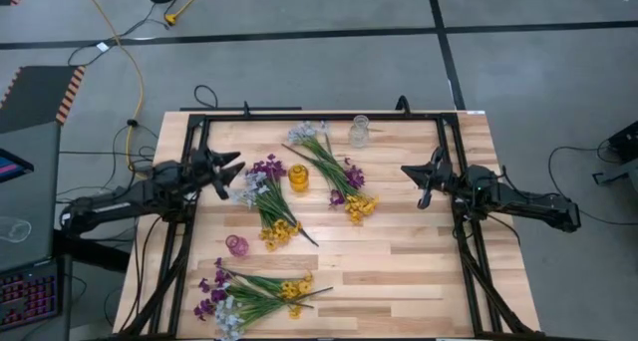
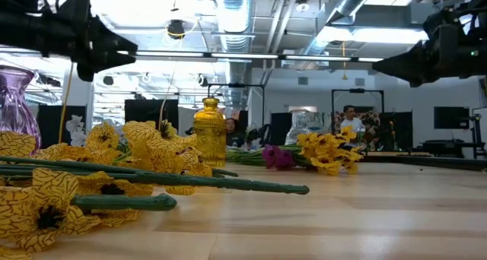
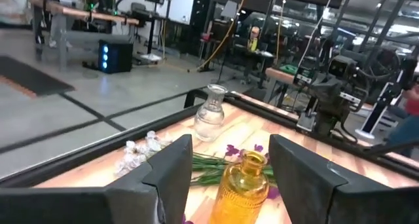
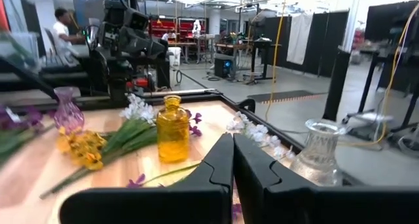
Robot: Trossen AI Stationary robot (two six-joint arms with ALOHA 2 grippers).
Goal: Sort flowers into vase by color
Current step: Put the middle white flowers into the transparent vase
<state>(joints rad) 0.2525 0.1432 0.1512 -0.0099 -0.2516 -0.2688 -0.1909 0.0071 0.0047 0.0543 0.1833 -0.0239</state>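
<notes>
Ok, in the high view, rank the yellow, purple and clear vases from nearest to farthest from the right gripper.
Measured from the right gripper, at the table's right side:
1. Clear vase, at the far edge of the table.
2. Yellow vase, mid-table.
3. Purple vase, left of centre, toward the near edge.

On the table (image 1: 419, 271) three bunches of flowers lie flat — one at the middle (image 1: 267, 203), one behind it toward the right (image 1: 334, 171), one at the near edge (image 1: 254, 293). A bottle-shaped vase (image 1: 299, 177) stands between the first two. Another vase (image 1: 359, 132) stands at the far edge, and a third (image 1: 236, 245) just beside the middle bunch's near end — all three upright.
</notes>
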